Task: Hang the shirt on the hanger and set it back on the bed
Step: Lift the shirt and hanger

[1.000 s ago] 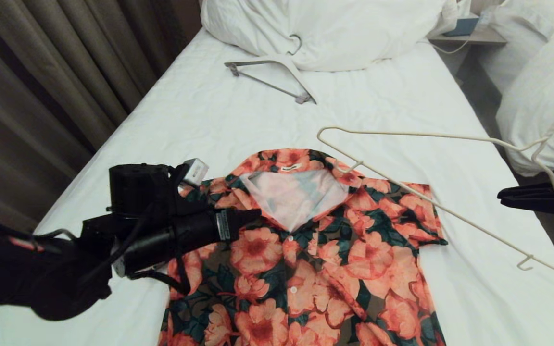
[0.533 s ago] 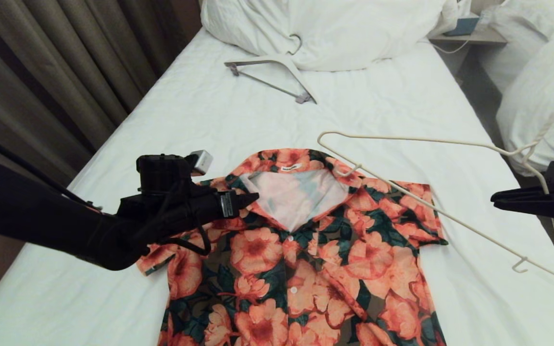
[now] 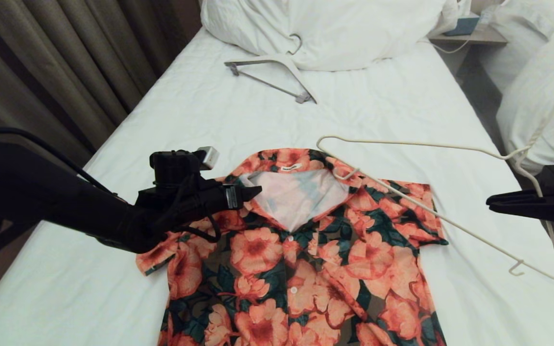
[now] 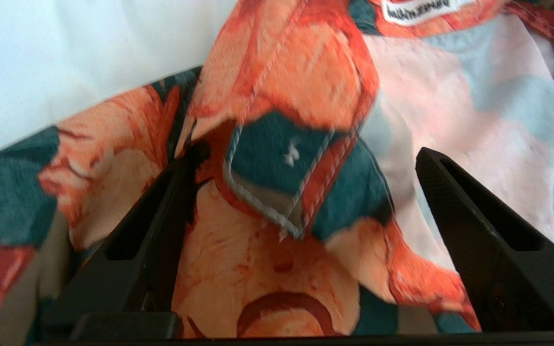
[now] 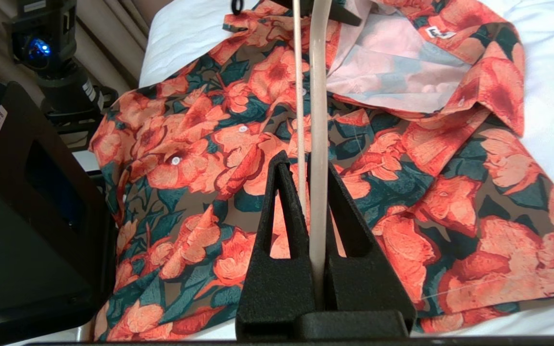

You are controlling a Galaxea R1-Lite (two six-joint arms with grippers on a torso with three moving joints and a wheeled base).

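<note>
Left hand [image 3: 253, 192] spread over the shirt [image 3: 301, 250] collar — right hand [image 5: 306, 168] pinches the hanger [image 3: 431, 144].

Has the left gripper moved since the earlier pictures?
Yes. The left gripper has moved up the bed toward the shirt collar, judged against the grey-barred hanger lying still.

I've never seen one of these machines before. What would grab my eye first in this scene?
The loud coral-flowered shirt spread flat on the white bed stands out most. At its collar, the left gripper has its black fingers wide open on either side of the collar tip. From the right, the right gripper is clamped on a thin cream wire hanger, whose far tip reaches the collar.
</note>
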